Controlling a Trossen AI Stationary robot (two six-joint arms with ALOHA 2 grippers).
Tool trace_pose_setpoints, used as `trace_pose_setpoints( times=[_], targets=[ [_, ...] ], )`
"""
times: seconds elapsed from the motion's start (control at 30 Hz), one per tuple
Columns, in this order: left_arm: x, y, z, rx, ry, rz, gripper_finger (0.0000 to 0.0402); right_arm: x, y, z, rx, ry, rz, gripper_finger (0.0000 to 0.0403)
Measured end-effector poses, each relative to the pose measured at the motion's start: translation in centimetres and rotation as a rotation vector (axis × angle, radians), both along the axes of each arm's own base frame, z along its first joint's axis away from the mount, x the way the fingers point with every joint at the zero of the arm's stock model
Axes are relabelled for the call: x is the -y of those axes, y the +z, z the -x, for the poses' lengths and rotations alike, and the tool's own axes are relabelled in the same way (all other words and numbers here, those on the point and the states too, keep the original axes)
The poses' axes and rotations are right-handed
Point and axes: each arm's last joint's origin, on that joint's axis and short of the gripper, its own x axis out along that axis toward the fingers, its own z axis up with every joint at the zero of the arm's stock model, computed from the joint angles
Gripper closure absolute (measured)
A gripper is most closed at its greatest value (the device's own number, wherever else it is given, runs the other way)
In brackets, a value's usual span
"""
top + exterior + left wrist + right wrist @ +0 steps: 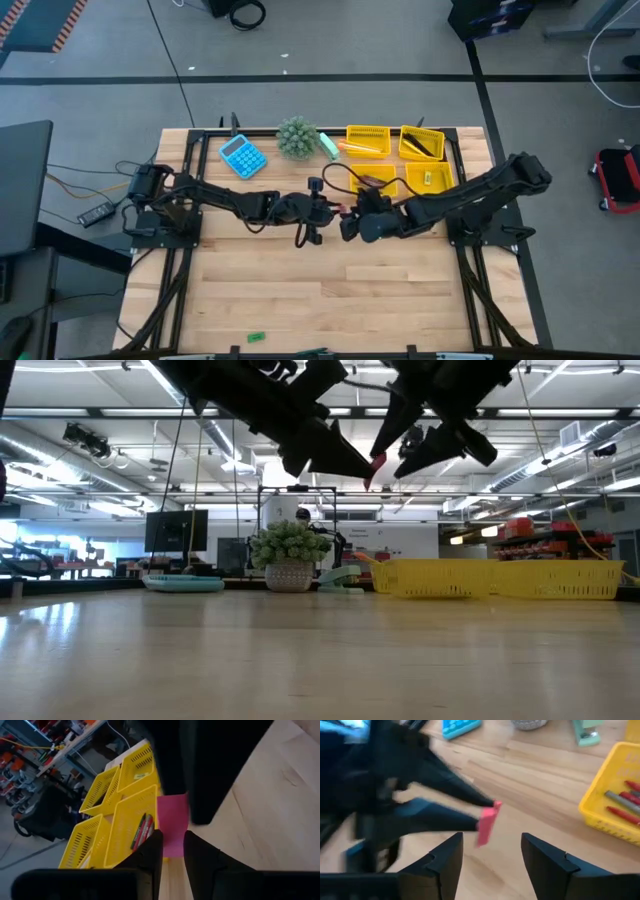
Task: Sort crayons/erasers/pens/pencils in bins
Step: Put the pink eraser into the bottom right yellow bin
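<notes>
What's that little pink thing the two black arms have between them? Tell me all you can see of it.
The pink eraser is a small flat rectangular block, plain pink, matte and rubbery-looking. It hangs in mid-air above the wooden table, pinched at one end between the left gripper fingertips. The right gripper faces it with jaws open, not touching. Nothing else touches it.

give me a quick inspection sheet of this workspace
surface: wooden table, mostly bare at the front
job's things: four yellow bins at the back right; pink eraser held in the air
clutter: blue calculator, potted plant, small green bit at the front edge
grippers: left gripper shut on the pink eraser; right gripper open, facing it
cables: black cable across the floor
surroundings: workshop with shelves and ceiling lights
</notes>
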Motion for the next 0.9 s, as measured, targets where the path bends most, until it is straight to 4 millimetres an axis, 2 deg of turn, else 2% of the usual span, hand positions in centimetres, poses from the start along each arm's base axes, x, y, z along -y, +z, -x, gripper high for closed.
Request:
trace_pose_setpoints(
  times=[0.27,0.67,0.9],
  targets=[
    [0.1,0.1,-0.1,0.009,-0.084,0.04,0.0327,0.5,0.2,0.0,0.005,-0.024,0.042,0.0192],
    [-1.2,0.2,-0.2,0.029,-0.053,0.041,0.0325,0.3,0.2,0.0,0.011,-0.014,0.008,0.0192],
    [-1.1,0.1,-0.2,0.019,-0.053,0.045,0.0319,0.4,0.1,0.2,-0.016,-0.021,0.04,0.0192]
  ],
)
